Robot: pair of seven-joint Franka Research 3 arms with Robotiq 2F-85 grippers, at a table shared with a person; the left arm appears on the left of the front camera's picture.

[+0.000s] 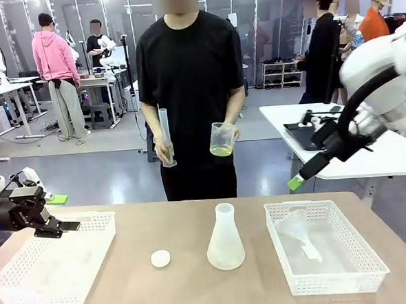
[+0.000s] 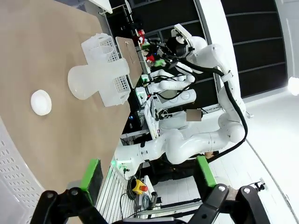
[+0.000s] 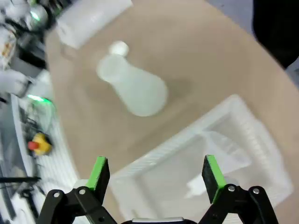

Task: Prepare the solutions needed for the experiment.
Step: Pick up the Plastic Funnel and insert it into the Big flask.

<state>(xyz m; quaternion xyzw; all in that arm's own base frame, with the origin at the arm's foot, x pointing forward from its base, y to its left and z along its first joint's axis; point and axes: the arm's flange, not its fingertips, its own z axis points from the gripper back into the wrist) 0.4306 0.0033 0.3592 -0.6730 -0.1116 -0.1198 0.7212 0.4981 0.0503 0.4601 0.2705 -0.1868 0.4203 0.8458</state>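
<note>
Across the table a person holds a clear beaker (image 1: 223, 138) with a shallow layer of pale yellow solutions (image 1: 221, 151) in one hand and a tall measuring cylinder (image 1: 165, 137) in the other. A frosted conical flask (image 1: 225, 239) (image 2: 96, 79) (image 3: 135, 89) stands empty at the table's middle, a white cap (image 1: 160, 258) (image 2: 41, 102) (image 3: 119, 47) beside it. My left gripper (image 1: 63, 213) (image 2: 148, 172) hangs open over the left basket's far corner. My right gripper (image 1: 298, 180) (image 3: 155, 172) is open, raised above the right basket.
A white mesh basket (image 1: 32, 286) (image 2: 14, 177) lies at the left. A second basket (image 1: 335, 282) (image 3: 154, 163) (image 2: 117, 88) at the right holds a clear funnel (image 1: 297, 229) (image 3: 219, 151). Other people and tables stand far behind.
</note>
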